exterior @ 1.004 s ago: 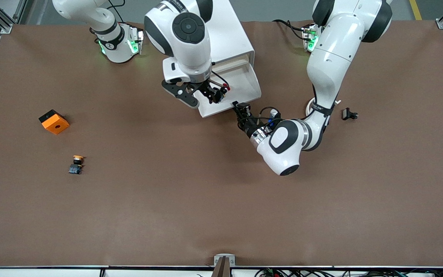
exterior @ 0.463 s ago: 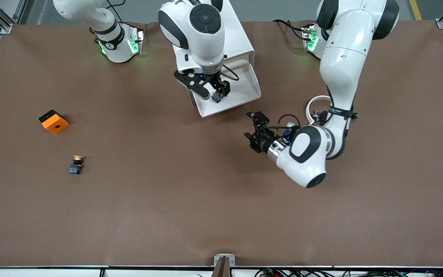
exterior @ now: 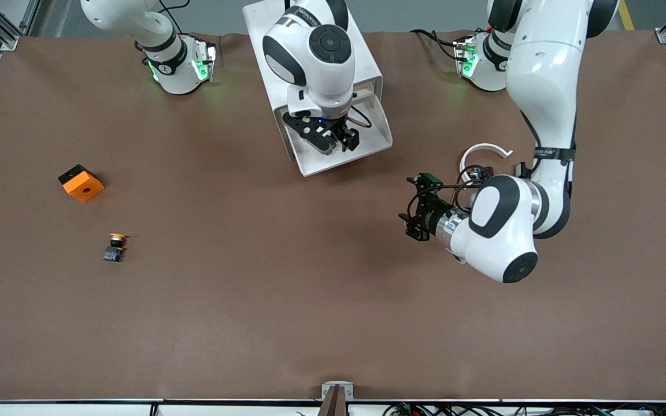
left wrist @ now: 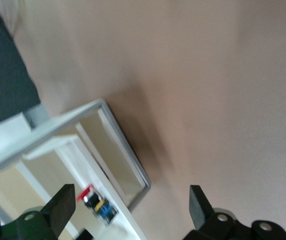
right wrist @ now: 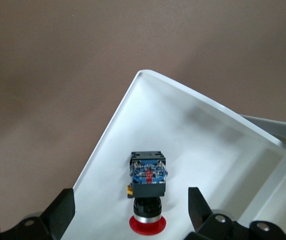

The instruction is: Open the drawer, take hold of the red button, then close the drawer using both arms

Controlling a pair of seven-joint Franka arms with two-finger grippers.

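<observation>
The drawer (exterior: 341, 164) stands pulled out of the white cabinet (exterior: 362, 63). The red-capped button (right wrist: 148, 187) lies on its side on the drawer floor (right wrist: 193, 145). My right gripper (right wrist: 131, 216) is open over it, one finger on each side, not touching it. In the front view that gripper (exterior: 337, 144) hides the button. My left gripper (exterior: 411, 207) is open and empty over bare table, clear of the drawer, toward the left arm's end. The left wrist view shows that gripper (left wrist: 130, 210) open, with the drawer (left wrist: 127, 150) and the button (left wrist: 96, 206) farther off.
An orange cube with a hole (exterior: 81, 182) and a yellow-capped button (exterior: 114, 247) lie toward the right arm's end. A white ring piece (exterior: 483, 151) and a small black part (exterior: 521, 169) lie by the left arm.
My left gripper has left the drawer front, opened, and drawn back toward the left arm's end. My right gripper has moved over the drawer and come down around the button.
</observation>
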